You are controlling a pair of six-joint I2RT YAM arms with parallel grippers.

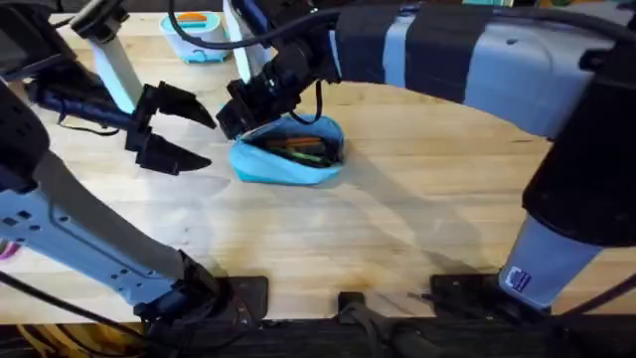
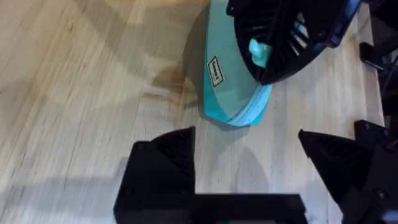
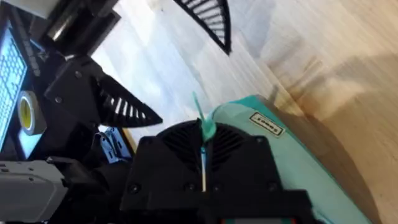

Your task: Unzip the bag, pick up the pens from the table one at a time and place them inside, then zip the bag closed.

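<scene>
Closing step under way: right gripper (image 3: 204, 127) clamped on teal pull tab (image 3: 206, 129) of the pencil pouch (image 1: 288, 151), pens (image 1: 298, 146) inside, mid-counter (image 1: 397, 229). Left gripper (image 1: 184, 139) spread apart, just left. Next: drawing zipper shut.

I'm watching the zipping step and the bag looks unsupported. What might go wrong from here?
1. The right claw is shut on the teal pull tab, while the left claw hangs open beside the bag, not touching it. Pulling may drag the whole bag across the table.
2. The pens lie near the open mouth and may snag the zipper.
</scene>
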